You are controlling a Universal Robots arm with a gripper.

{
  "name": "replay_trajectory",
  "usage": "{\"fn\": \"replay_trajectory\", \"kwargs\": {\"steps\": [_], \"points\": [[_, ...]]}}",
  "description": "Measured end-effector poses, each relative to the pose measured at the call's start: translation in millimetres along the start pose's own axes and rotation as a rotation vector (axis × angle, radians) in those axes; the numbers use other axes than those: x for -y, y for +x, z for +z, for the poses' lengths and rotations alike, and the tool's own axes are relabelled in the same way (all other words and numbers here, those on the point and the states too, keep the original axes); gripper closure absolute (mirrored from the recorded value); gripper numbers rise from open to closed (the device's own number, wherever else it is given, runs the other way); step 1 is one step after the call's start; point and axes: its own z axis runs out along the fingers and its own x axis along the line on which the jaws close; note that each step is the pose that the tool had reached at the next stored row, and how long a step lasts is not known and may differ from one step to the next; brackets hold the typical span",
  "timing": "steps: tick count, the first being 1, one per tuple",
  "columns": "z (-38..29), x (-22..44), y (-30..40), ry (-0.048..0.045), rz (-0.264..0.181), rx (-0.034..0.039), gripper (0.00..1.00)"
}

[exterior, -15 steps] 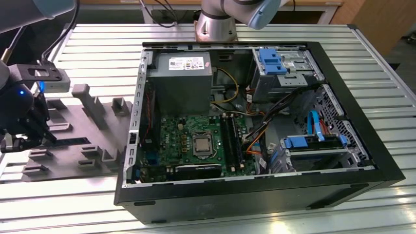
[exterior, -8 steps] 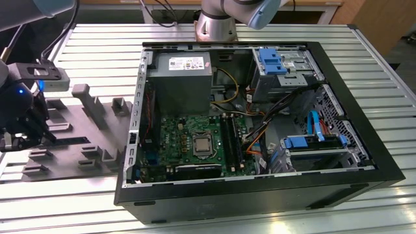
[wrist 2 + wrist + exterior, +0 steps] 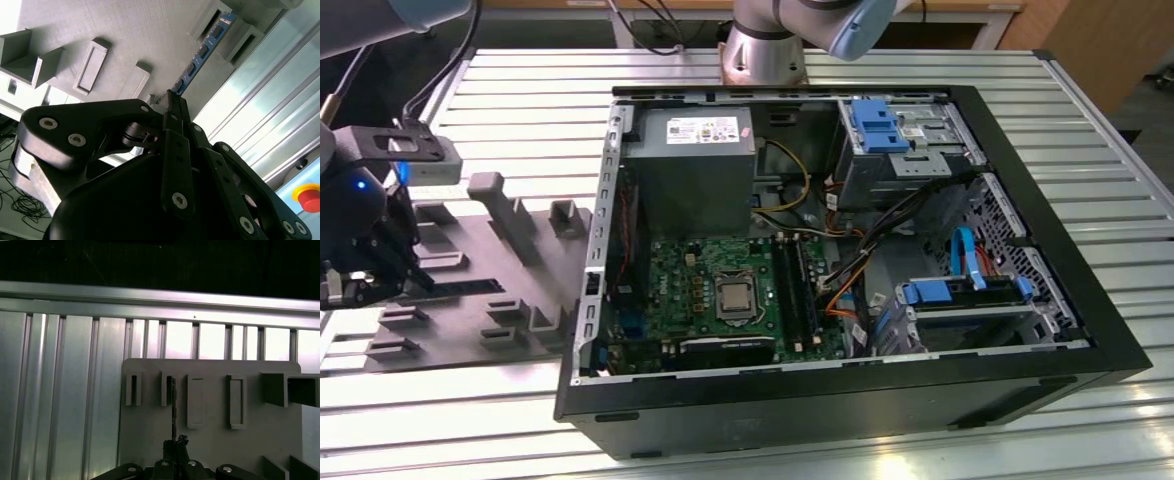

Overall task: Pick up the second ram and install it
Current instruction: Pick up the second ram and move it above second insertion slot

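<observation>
Upright posts (image 3: pixel 487 190) of the grey fixture block (image 3: pixel 454 325) are crowding the left of the exterior view, hemming in the claw (image 3: pixel 172 99), which is pinching the second ram (image 3: pixel 202 50). Bare slatted table (image 3: pixel 520 90) is lying open at the upper left. The computer case's black wall (image 3: pixel 854 410) is fencing the centre, with cables (image 3: pixel 847 272) crossing above the motherboard (image 3: pixel 700 270).

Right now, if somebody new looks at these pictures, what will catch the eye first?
First the open computer case in the middle of the exterior view, its green motherboard bare. Then, in the second wrist view, the black gripper closed on the second ram, which is held above the grey fixture.
</observation>
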Motion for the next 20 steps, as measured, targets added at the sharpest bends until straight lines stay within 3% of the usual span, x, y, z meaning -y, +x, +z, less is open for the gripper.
{"fn": "replay_trajectory", "kwargs": {"steps": [20], "points": [[-5.3,-0.1,-0.9,0.0006,0.000,0.0014,0.88]]}}
